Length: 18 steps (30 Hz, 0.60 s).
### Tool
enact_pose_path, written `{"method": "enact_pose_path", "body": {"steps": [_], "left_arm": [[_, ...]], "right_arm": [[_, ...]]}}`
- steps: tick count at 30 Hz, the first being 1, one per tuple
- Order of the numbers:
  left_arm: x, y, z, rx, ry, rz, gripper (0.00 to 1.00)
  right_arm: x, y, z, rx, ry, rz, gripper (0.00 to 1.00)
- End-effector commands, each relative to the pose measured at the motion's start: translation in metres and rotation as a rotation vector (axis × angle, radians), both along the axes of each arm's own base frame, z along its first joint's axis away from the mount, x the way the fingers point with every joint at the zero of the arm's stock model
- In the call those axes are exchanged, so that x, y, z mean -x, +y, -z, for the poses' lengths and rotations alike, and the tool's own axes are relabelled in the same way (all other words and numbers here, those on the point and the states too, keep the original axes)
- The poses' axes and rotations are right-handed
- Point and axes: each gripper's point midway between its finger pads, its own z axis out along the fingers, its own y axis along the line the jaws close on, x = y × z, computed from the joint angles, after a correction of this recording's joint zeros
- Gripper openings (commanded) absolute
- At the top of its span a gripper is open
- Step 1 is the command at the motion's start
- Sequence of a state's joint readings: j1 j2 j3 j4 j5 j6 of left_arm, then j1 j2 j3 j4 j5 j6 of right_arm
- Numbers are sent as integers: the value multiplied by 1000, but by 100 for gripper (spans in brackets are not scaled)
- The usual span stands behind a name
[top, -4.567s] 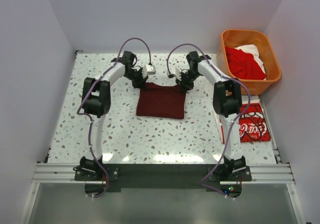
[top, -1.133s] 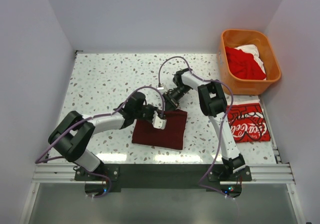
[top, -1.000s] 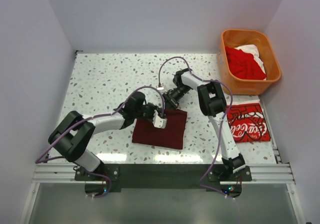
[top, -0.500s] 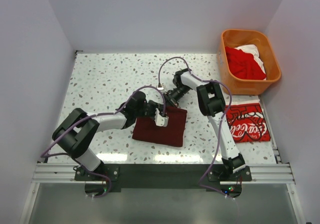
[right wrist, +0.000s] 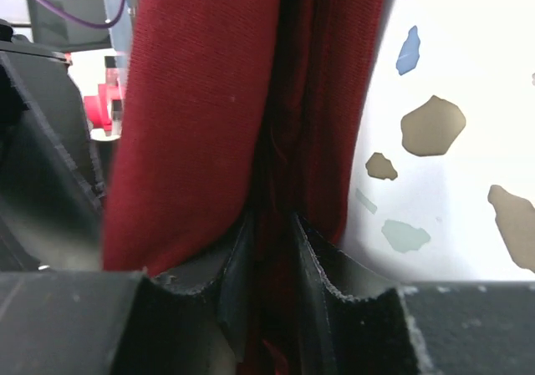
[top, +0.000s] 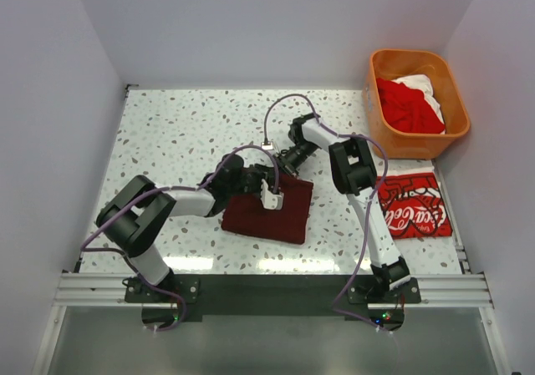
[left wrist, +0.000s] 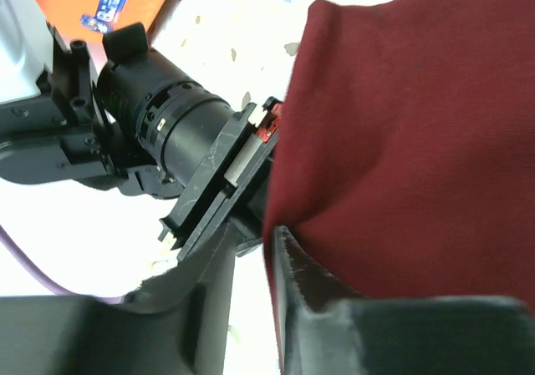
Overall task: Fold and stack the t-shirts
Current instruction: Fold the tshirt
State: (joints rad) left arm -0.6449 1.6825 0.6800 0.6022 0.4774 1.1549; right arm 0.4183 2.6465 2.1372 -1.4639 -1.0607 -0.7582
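Note:
The dark maroon t-shirt (top: 269, 211) lies folded as a rectangle at the table's middle. My right gripper (top: 285, 167) is at its far right corner, slightly open around a fold of maroon cloth (right wrist: 209, 99), which fills the gap between its fingers (right wrist: 272, 225). My left gripper (top: 269, 188) is at the shirt's far edge, right beside the right one. In the left wrist view its jaws (left wrist: 255, 250) stand a little apart with white table between them, and maroon cloth (left wrist: 401, 141) drapes over the right finger. The red Coca-Cola t-shirt (top: 411, 205) lies folded at the right.
An orange basket (top: 380, 91) at the back right holds red (top: 405, 106) and white (top: 420, 83) shirts. The right arm's wrist (left wrist: 184, 141) is close in front of the left gripper. White walls close in the table on three sides.
Both grippers brought the maroon shirt's far edge towards the near side. Over the last second the left gripper moved right, closer to the right one, and the shirt shifted slightly towards the back.

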Motion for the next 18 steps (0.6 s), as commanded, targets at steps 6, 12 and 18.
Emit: {"method": "enact_pose_path", "body": {"steps": [6,12,18], "left_arm": [[4,7,-54,86,-23,-39,42],[23,33,-66,51,198,-80,45],[29,65,-73,93,345,-168,46]], "right_arm": [[-22,-23,1,138,-194,-71,31],[-30,-20,-17,155,-274,-85,33],[-51,-24,-32,196,-400,-91,34]]}}
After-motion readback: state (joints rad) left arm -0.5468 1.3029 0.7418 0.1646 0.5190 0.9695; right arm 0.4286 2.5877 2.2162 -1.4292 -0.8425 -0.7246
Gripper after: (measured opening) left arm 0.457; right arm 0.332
